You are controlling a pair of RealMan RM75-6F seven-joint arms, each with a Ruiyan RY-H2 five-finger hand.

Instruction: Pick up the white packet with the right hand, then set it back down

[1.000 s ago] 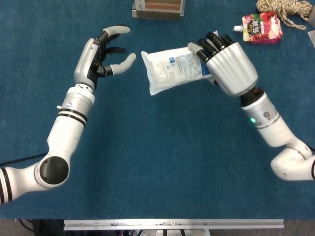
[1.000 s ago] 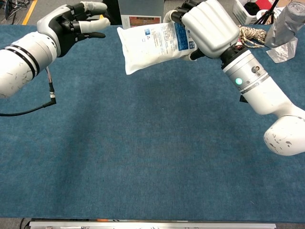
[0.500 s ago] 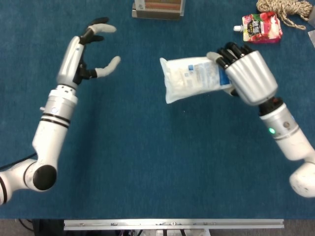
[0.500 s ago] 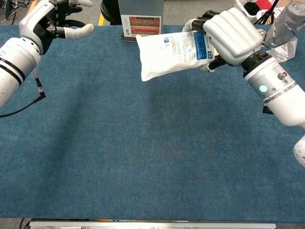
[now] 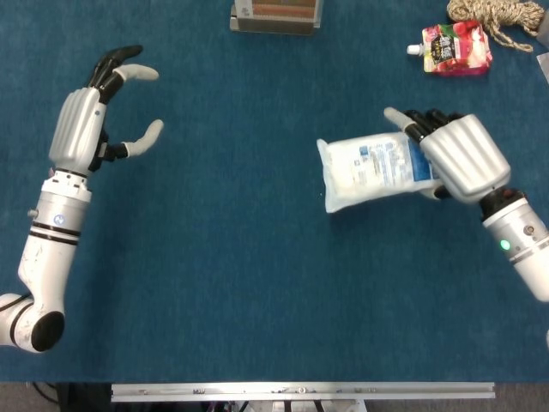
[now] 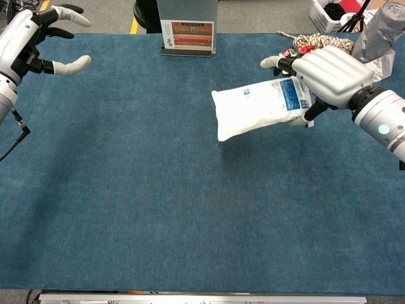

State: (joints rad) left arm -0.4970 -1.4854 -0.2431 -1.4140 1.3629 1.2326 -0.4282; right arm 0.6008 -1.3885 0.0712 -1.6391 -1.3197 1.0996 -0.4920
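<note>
fingers (image 6: 286,63) of right hand (image 5: 461,156) grip white packet (image 5: 371,172), shadow (image 6: 266,140) visible from chest.

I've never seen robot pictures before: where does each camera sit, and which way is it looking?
Head view: high up, looking straight down on the blue table; both forearms show, left hand empty, right hand holding the white packet.
Chest view: lower, looking forward across the table; both hands show.
Shared: both hands, packet, table.

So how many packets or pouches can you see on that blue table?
2. The white packet is held in the right hand; a red drink pouch lies at the far right, beside a rope coil. None seem hidden.
</note>
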